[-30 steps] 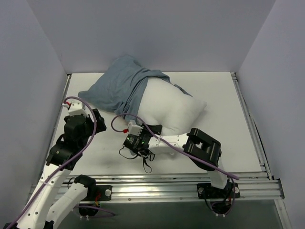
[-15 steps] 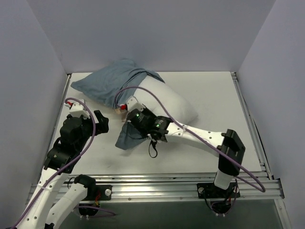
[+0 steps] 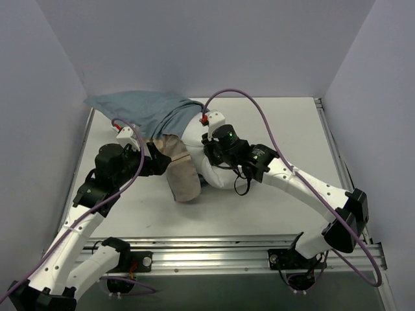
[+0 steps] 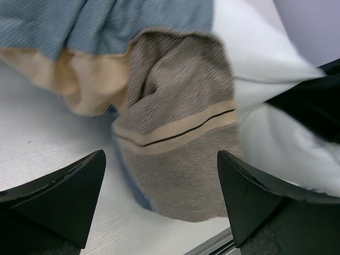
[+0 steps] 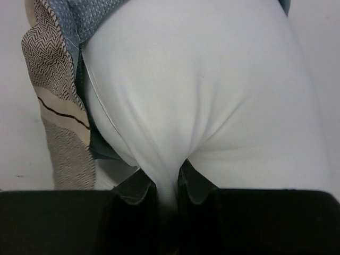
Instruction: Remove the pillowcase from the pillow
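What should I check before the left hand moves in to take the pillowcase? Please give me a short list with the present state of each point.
1. Right hand shut on a fold of the pillow: ok.
2. Only white cloth in its pinch, no pillowcase: ok.
3. Left hand open: ok.
4. Striped hem of the pillowcase lies in front of the open left hand: ok.
5. Left hand grips the pillowcase: not ok, not yet touching.
6. Pillow out of the pillowcase: not ok, its far end is covered.
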### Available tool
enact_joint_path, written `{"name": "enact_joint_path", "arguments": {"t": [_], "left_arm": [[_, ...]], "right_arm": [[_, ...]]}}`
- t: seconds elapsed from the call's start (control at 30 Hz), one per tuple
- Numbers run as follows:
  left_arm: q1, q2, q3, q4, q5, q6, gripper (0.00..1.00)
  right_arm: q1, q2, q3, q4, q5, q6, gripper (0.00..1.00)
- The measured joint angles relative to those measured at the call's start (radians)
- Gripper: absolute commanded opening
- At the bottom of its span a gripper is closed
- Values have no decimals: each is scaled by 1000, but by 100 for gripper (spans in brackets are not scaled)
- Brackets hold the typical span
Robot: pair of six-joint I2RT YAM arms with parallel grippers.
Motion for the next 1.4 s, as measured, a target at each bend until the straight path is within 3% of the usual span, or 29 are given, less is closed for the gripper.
{"name": "enact_joint_path", "arguments": {"t": [0.2, 0.37, 0.5, 0.67, 0.77, 0.8, 0.9, 1.2, 1.4], "left_arm": [[-63, 63, 3, 108, 32, -43, 94], [-168, 174, 5, 141, -102, -43, 95], [-183, 249, 5, 145, -201, -44, 98], [-188, 287, 5, 183, -291, -62, 76], [-189, 306, 5, 217, -340, -68, 47], [-190, 314, 5, 227, -366, -71, 24], [-187, 329, 1, 252, -476, -90, 3], [-119, 312, -23, 362, -743, -122, 2], [-65, 334, -22, 440, -815, -125, 2]], "right_arm": [[-12, 0, -42, 41, -92, 76, 0], [-25, 0, -42, 60, -132, 107, 0], [-27, 0, -42, 63, -150, 119, 0], [-27, 0, -42, 68, -171, 122, 0], [-28, -2, -42, 73, -177, 126, 0], [-29, -5, -42, 72, -180, 126, 0], [-32, -24, -42, 61, -201, 125, 0], [-39, -192, -5, -103, -284, 112, 0], [-51, -325, 78, -246, -328, 105, 0]]}}
